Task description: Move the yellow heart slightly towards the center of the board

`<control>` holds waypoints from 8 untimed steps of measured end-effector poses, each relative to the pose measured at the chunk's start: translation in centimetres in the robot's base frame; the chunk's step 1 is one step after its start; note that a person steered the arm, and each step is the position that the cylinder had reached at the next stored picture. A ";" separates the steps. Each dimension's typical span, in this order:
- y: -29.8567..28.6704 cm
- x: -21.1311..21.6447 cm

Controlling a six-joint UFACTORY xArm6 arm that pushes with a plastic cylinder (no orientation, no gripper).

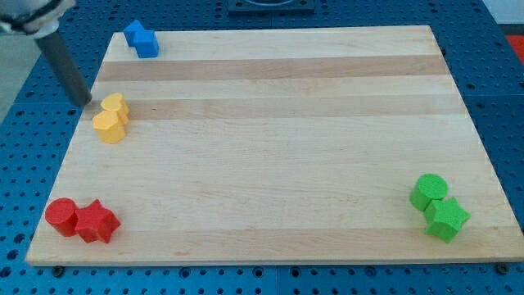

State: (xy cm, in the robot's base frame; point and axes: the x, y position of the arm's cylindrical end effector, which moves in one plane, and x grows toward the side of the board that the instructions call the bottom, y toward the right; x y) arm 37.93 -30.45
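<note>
Beside my tip (86, 102), yellow heart (115, 106) touches yellow hexagon (108, 128).

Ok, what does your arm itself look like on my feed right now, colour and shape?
Only my end piece shows: a straight dark grey, smooth cylindrical rod narrowing to my tip. Above it, at the view's top left corner, a blurred pale grey mount is cropped. No cables or markings are visible.

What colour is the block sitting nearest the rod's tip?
Yellow: the yellow heart, just right of my tip, seen in the camera view.
</note>
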 end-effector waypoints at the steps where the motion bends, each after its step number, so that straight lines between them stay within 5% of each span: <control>1: 0.0 1.4; 4: 12.8 2.1; 5: 13.6 2.1; 6: 6.7 2.3; 8: 11.3 -2.3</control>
State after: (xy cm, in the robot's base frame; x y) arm 35.62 -19.18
